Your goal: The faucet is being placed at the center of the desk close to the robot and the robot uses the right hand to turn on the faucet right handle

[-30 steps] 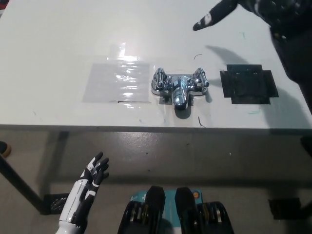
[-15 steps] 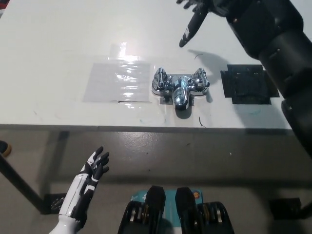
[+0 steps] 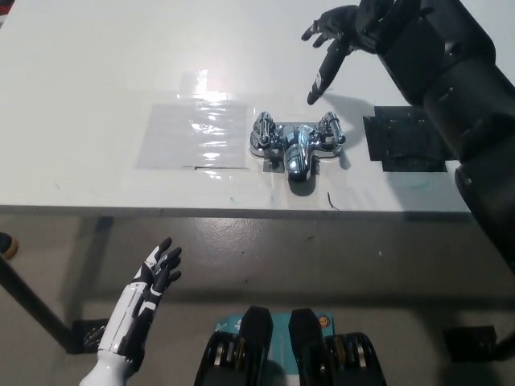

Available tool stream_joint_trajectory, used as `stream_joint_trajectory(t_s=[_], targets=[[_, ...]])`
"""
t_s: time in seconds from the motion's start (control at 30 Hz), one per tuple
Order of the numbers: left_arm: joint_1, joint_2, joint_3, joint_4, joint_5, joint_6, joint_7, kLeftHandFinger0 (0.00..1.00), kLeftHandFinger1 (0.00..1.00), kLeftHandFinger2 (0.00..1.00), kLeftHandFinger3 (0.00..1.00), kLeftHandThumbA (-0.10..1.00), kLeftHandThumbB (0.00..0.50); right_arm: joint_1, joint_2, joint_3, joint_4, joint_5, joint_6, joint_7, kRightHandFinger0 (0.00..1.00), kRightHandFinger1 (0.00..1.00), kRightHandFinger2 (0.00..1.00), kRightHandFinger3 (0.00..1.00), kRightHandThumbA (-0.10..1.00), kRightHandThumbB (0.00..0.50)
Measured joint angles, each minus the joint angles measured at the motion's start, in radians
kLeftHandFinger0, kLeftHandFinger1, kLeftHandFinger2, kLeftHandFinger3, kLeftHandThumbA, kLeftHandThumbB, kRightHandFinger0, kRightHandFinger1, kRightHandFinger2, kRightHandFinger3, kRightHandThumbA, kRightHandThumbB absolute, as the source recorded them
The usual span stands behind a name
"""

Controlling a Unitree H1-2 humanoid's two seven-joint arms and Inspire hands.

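Head view: I see the faucet (image 3: 296, 146) central on the desk (image 3: 96, 80), near edge.
Right hand (image 3: 338, 32): fingers spread, 12 o'clock from the right handle (image 3: 331, 130), not touching.
Left hand (image 3: 153, 277): fingers spread, 7 o'clock, off the desk.

Mirror-bright metal on a smooth white desk

The faucet (image 3: 295, 143) is polished chrome-like metal, glossy all over and catching bright highlights. The desk (image 3: 96, 88) under it is white, smooth and mostly matt, with one soft glare spot on its far side. Left of the faucet lies a clear film patch (image 3: 193, 133), shiny and slightly wrinkled. To the right is a black square (image 3: 406, 145), dull, with a tape-like layered surface. The right hand (image 3: 342, 32) looks like hard black plastic with a faint sheen. The left hand (image 3: 153, 277) is smooth white plastic with black parts. The floor (image 3: 322, 249) is grey and dull.
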Motion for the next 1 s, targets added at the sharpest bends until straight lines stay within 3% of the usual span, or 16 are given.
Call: stream_joint_trajectory(t_s=[0.27, 0.43, 0.6, 0.63, 0.67, 0.77, 1.0], targets=[[-0.002, 0.0, 0.0, 0.0, 0.002, 0.0, 0.0, 1.0, 1.0, 1.0, 1.0, 0.91, 0.142, 0.019, 0.0, -0.02, 0.032, 0.006, -0.031, 0.007, 1.0, 1.0, 1.0, 1.0, 1.0, 0.074], [-0.005, 0.0, 0.0, 0.0, 0.004, 0.0, 0.0, 1.0, 1.0, 1.0, 1.0, 0.9, 0.135, 0.053, 0.0, -0.001, 0.035, -0.004, -0.058, 0.004, 1.0, 1.0, 1.0, 1.0, 1.0, 0.141], [-0.005, 0.0, 0.0, 0.0, 0.005, 0.0, 0.0, 1.0, 1.0, 1.0, 1.0, 0.91, 0.139, 0.07, 0.0, 0.041, 0.053, -0.029, -0.07, -0.005, 1.0, 1.0, 1.0, 1.0, 1.0, 0.135], [-0.006, 0.001, 0.0, 0.0, 0.006, 0.0, 0.0, 1.0, 1.0, 1.0, 1.0, 0.9, 0.139, 0.07, 0.0, 0.042, 0.055, -0.03, -0.071, -0.007, 1.0, 1.0, 1.0, 1.0, 1.0, 0.156], [-0.007, 0.001, 0.0, 0.0, 0.007, 0.0, 0.0, 1.0, 1.0, 1.0, 1.0, 0.91, 0.14, 0.07, 0.0, 0.043, 0.056, -0.033, -0.071, -0.01, 1.0, 1.0, 1.0, 1.0, 1.0, 0.215], [-0.01, 0.001, 0.0, 0.0, 0.009, 0.0, 0.0, 1.0, 1.0, 1.0, 1.0, 0.91, 0.134, 0.071, 0.002, 0.058, 0.056, -0.048, -0.067, -0.042, 1.0, 1.0, 1.0, 1.0, 1.0, 0.278], [-0.013, 0.002, 0.0, 0.0, 0.011, 0.0, 0.0, 1.0, 1.0, 1.0, 1.0, 0.91, 0.139, 0.085, 0.024, 0.092, 0.059, -0.089, -0.046, -0.142, 1.0, 1.0, 1.0, 1.0, 1.0, 0.306]])
